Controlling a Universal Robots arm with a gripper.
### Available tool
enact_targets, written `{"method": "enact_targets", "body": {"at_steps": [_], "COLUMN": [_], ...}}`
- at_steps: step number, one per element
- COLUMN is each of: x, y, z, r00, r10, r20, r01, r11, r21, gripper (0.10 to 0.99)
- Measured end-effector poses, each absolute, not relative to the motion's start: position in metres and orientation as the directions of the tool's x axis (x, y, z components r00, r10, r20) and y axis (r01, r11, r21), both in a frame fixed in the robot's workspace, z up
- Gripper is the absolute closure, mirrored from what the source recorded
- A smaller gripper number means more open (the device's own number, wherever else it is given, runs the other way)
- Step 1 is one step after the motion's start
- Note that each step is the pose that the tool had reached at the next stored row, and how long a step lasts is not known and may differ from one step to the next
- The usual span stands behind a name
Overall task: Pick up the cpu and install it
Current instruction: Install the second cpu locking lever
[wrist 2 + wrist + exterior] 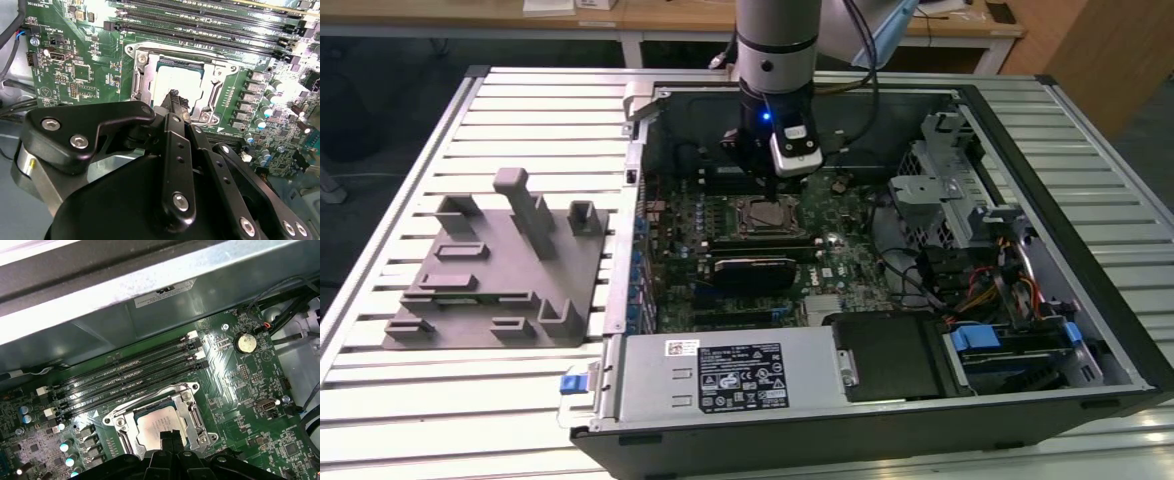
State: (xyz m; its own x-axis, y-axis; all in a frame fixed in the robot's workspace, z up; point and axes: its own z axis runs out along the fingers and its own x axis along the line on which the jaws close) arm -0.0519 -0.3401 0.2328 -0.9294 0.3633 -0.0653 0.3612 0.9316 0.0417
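Black claw (175, 100): fingers pressed together at the tips, nothing held between them; it hangs just above the cpu, also seen in the first wrist view (170, 437).
Cpu (172, 80): silver square, lying flat in the socket right under the fingertips; in the first wrist view (157, 425) too.
Socket (142, 75): metal frame around the cpu, its plate is closed.
Memory slots (130, 375): long black rows just beyond the socket.
Coin battery (245, 342): round, farther off to the side on the green board (235, 390).
Card (750, 272): black block, on the board near the claw (774, 180).
Grey fixture (494, 265): well apart, outside the case (1067, 150), at the exterior view's left.
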Motion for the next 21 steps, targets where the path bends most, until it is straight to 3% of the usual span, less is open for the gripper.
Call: {"method": "enact_targets", "body": {"at_steps": [21], "x": [-0.052], "y": [-0.359], "z": [0.233], "r00": [-0.929], "r10": [0.363], "r20": [-0.065], "r01": [0.361], "r11": [0.932], "r21": [0.042], "gripper": [0.98]}}
